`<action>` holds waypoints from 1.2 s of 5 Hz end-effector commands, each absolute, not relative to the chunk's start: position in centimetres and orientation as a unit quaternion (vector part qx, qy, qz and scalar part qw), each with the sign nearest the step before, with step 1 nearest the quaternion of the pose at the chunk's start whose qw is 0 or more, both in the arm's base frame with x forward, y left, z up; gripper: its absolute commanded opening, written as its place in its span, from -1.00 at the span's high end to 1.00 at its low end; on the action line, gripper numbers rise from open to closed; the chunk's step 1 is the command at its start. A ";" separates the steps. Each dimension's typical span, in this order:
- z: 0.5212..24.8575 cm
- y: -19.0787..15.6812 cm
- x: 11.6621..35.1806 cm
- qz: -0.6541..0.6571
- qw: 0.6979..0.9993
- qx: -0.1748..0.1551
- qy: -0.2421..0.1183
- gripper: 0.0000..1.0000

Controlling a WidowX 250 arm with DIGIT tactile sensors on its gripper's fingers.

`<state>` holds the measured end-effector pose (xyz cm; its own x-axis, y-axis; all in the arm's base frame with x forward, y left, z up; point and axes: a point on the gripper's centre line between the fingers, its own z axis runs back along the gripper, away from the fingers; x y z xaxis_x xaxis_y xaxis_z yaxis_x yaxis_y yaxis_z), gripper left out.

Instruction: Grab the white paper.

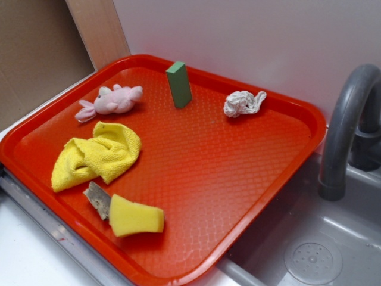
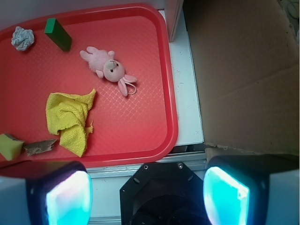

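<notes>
The white paper (image 1: 243, 103) is a small crumpled wad lying at the back right of the red tray (image 1: 262, 179); in the wrist view the paper (image 2: 22, 38) sits in the tray's top left corner. My gripper (image 2: 147, 197) does not show in the exterior view. In the wrist view it hangs high above the white counter just outside the tray's edge, far from the paper. Its two glowing cyan fingers (image 2: 69, 198) stand wide apart with nothing between them.
On the tray lie a green block (image 1: 178, 84), a pink plush bunny (image 1: 112, 100), a yellow cloth (image 1: 98, 155), a yellow sponge (image 1: 135, 216) and a grey scrap (image 1: 97, 199). A grey sink (image 1: 309, 250) with a faucet (image 1: 348, 131) lies to the right. Cardboard (image 2: 243, 70) stands beside the tray.
</notes>
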<state>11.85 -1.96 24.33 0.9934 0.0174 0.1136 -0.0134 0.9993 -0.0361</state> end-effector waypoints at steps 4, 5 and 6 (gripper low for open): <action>22.7 -13.2 18.0 0.009 0.993 -0.044 -0.112 -1.00; 21.3 -18.2 21.9 -0.005 0.990 -0.044 -0.136 -1.00; 19.3 -21.6 24.9 0.008 0.988 -0.028 -0.148 -1.00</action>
